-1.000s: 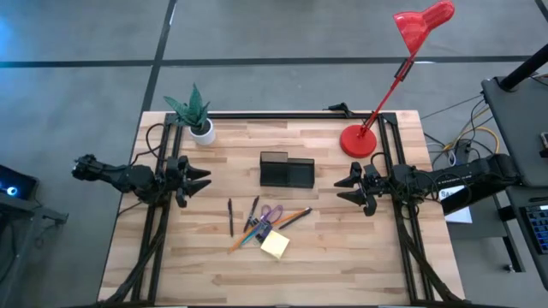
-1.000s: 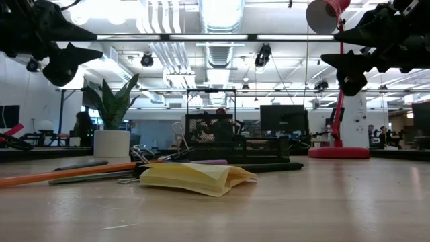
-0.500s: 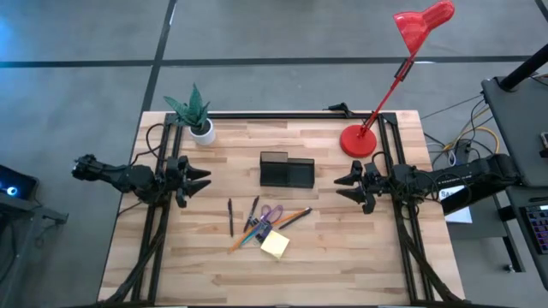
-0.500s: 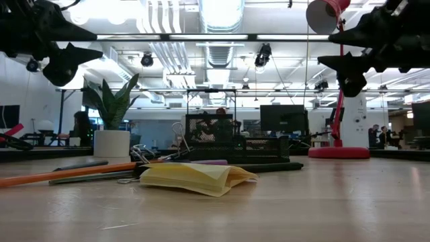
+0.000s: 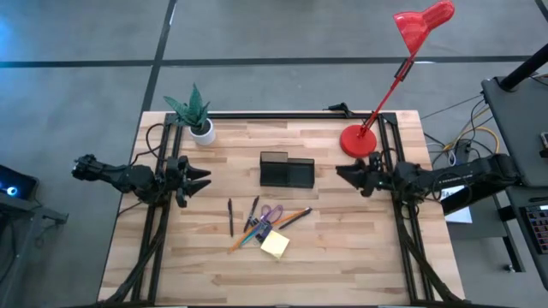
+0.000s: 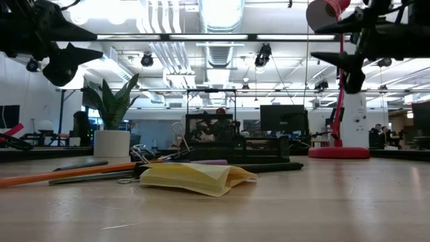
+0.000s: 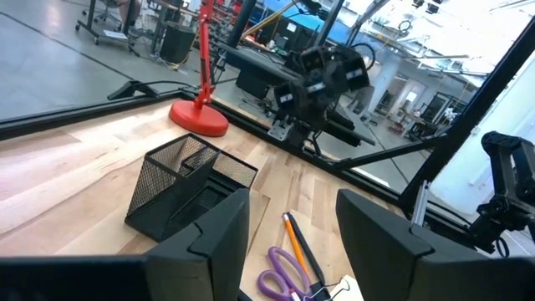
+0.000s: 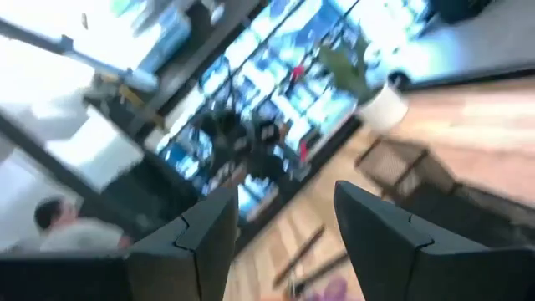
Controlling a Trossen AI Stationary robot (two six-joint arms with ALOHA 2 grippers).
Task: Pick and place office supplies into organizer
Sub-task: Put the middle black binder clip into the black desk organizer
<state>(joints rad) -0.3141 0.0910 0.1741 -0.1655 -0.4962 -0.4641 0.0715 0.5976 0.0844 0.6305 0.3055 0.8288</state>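
The black mesh organizer (image 5: 287, 169) stands on its base at the middle of the wooden table. Nearer the front edge lies a loose heap of office supplies: dark pens (image 5: 230, 216), purple-handled scissors (image 5: 271, 214), orange pencils (image 5: 250, 235) and a yellow sticky-note pad (image 5: 275, 245). My left gripper (image 5: 205, 180) hovers open at the table's left, above the table, pointing level toward the organizer (image 7: 188, 188). My right gripper (image 5: 341, 174) hovers open at the right, above the table, also pointing toward the middle. Neither has anything between its fingers.
A potted green plant (image 5: 195, 115) stands at the far left corner. The red lamp's round base (image 5: 358, 139) sits at the far right, close to my right gripper, and its head (image 5: 422, 24) reaches beyond the table. Black frame rails (image 5: 158, 222) run along both sides.
My right gripper has rolled about its own pointing line, so its two fingers now stand at a slant. It has stayed open. The left arm and all the supplies have kept still.
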